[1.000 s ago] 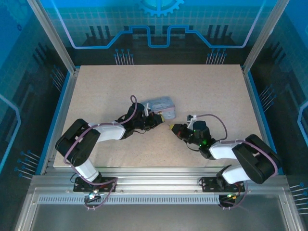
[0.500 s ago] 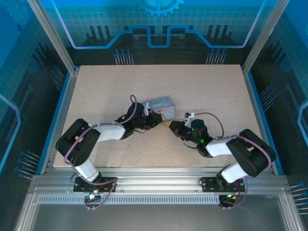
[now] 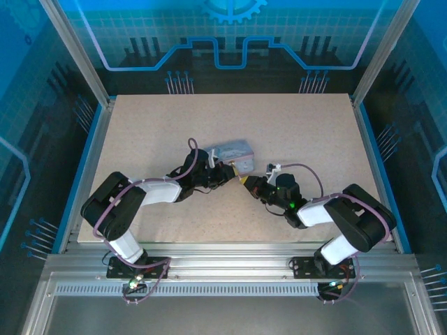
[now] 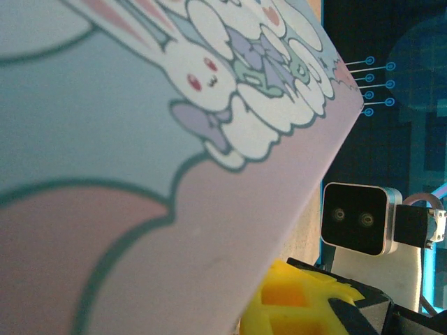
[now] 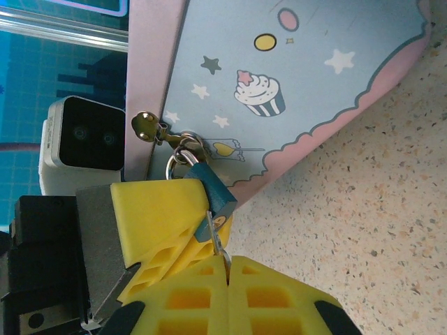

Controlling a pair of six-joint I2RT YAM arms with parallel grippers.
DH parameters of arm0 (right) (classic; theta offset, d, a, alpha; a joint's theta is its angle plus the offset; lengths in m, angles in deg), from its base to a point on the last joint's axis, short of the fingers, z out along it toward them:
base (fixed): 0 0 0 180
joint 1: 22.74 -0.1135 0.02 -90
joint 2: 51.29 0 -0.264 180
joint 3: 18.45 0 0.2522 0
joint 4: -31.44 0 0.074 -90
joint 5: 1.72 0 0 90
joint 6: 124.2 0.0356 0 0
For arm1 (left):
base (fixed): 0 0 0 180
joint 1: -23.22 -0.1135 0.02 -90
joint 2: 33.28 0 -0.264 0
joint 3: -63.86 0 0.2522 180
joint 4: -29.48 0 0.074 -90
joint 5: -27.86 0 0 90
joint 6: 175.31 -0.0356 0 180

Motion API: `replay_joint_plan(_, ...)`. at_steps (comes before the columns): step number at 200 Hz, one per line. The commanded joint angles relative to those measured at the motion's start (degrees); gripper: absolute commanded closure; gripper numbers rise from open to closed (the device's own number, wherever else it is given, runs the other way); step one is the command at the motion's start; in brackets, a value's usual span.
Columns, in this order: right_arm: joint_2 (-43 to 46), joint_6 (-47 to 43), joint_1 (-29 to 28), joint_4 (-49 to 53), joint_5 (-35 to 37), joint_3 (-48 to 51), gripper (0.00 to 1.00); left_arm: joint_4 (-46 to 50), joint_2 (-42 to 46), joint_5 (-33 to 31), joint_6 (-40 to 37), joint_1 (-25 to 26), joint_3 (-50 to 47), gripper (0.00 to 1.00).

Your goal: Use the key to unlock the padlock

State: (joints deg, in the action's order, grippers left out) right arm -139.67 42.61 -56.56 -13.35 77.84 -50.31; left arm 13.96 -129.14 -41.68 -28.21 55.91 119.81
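1. Well, closest to the wrist camera, the right gripper (image 5: 227, 269) has its yellow fingers pressed tight together on the key (image 5: 216, 236). The key is a thin silvery sliver sticking out past the fingertips.
2. The key's far end meets the underside of the padlock (image 5: 213, 190), a small blue body tilted just beyond those fingertips.
3. The left gripper (image 3: 228, 174) comes in from the other side, all but closed. One yellow finger (image 5: 157, 209) lies against the padlock's side. I cannot tell whether the padlock is actually pinched.
4. The padlock's shackle hangs through a ring on a small brass hasp (image 5: 148, 127).
5. The hasp sits on the edge of the pale blue tin (image 5: 300, 84), printed with stars and a cupcake, which crowds close behind both grippers.
6. The tin rests on the speckled table (image 5: 363, 230), roughly mid-table in the overhead view.
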Motion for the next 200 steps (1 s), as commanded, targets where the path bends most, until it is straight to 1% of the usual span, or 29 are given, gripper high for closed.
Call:
replay_joint_plan(1, 0.33, 0.36, -1.33, -2.23, 0.68, 0.31, 1.00, -4.20, -0.40, 1.77, 0.61, -0.59, -0.57, 0.94)
replay_joint_plan(50, 2.01, -0.31, -1.86, -0.70, 1.16, 0.64, 1.00, -4.59, -0.05, 1.76, 0.75, -0.83, -1.31, 0.94)
replay_joint_plan(200, 2.05, -1.30, -2.12, 0.39, 1.56, 0.84, 1.00, -4.91, 0.09, 1.77, 1.18, -0.87, -1.43, 0.94)
